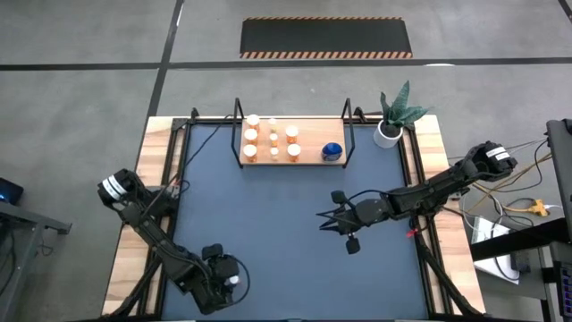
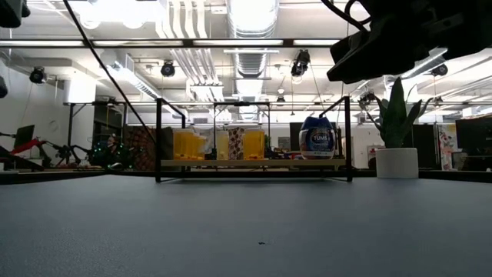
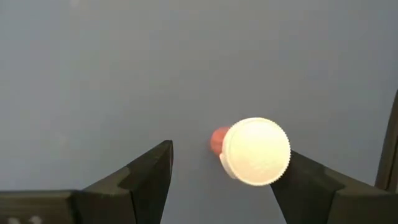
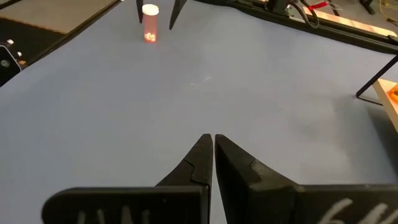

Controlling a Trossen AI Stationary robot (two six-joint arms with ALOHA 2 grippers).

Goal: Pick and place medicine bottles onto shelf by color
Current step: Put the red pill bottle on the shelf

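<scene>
One orange medicine bottle with a white cap [image 3: 256, 151] stands upright on the blue mat near the table's near-left corner; it shows too in the right wrist view as a bottle [image 4: 150, 23]. My left gripper [image 3: 230, 152] hangs over it, open and pointing steeply down, one finger on either side of the cap [image 1: 234, 279]. Several orange bottles [image 1: 271, 141] and a blue one [image 1: 332, 151] stand on their bases on the shelf [image 1: 308, 161] at the far edge. My right gripper [image 4: 213, 140] is shut above the middle of the mat, touching nothing. My left gripper has one finger [image 3: 305, 180] right beside the rim of the bottle's white cap [image 3: 283, 163]; I cannot tell whether it touches. The other finger [image 3: 155, 168] stands well apart from the cap. The bottle stays upright on the mat.
A white pot with a green plant [image 1: 390, 130] stands at the far right corner beside the shelf's black wire end [image 1: 350, 134]. Black rails [image 1: 174, 161] run along the mat's left and right sides. Bare blue mat [image 1: 268, 215] lies between the shelf and the arms.
</scene>
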